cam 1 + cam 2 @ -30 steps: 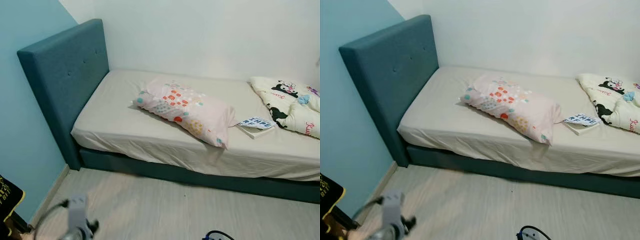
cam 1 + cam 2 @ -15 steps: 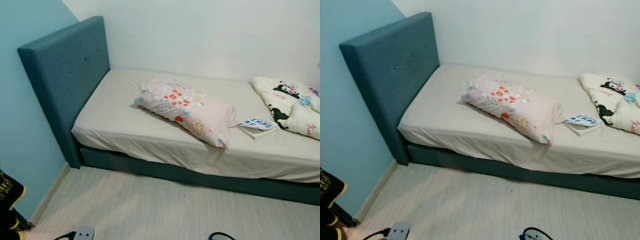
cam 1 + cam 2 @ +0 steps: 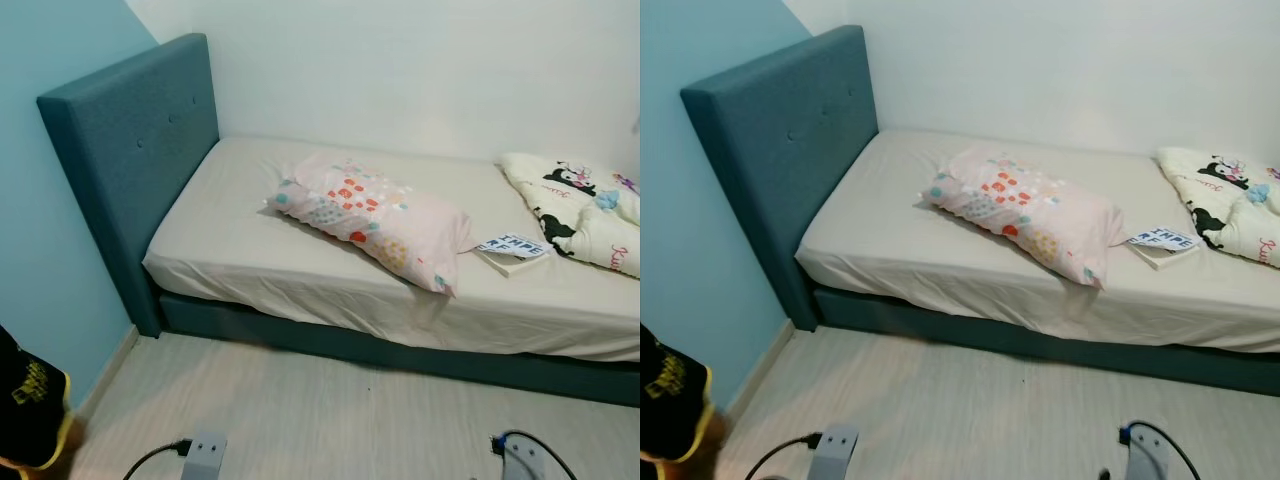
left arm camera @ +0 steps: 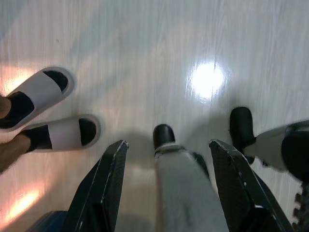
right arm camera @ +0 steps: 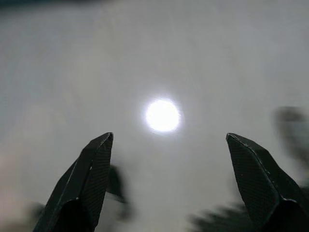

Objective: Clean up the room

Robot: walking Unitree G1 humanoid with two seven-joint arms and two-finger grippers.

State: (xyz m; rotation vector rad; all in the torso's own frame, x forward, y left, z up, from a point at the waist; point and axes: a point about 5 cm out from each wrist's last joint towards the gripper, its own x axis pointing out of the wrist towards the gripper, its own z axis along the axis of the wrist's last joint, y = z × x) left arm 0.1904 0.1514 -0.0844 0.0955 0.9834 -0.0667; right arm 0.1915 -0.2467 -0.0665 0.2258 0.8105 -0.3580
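A bed (image 3: pixel 250 250) with a teal headboard (image 3: pixel 130 140) and a beige sheet stands ahead of me. On it a pink patterned pillow (image 3: pixel 375 220) lies askew near the middle. A book (image 3: pixel 512 250) rests beside it, and a cream cartoon-print blanket (image 3: pixel 585 205) is bunched at the far right. Both arms hang low over the pale floor, their wrists at the bottom edge: left (image 3: pixel 205 455), right (image 3: pixel 525 460). My left gripper (image 4: pixel 166 145) is open above the floor and my own leg. My right gripper (image 5: pixel 169 140) is open over bare floor.
A person stands at my left, with black shorts (image 3: pixel 30 410) showing and feet in white slippers (image 4: pixel 46 111) on the floor. A light blue wall (image 3: pixel 40 250) runs along the left. Wood-look floor (image 3: pixel 330 410) lies between me and the bed.
My left arm has dropped from its raised place at lower left to the bottom edge. The right wrist has come further into view. The person's shorts have shifted nearer at the left.
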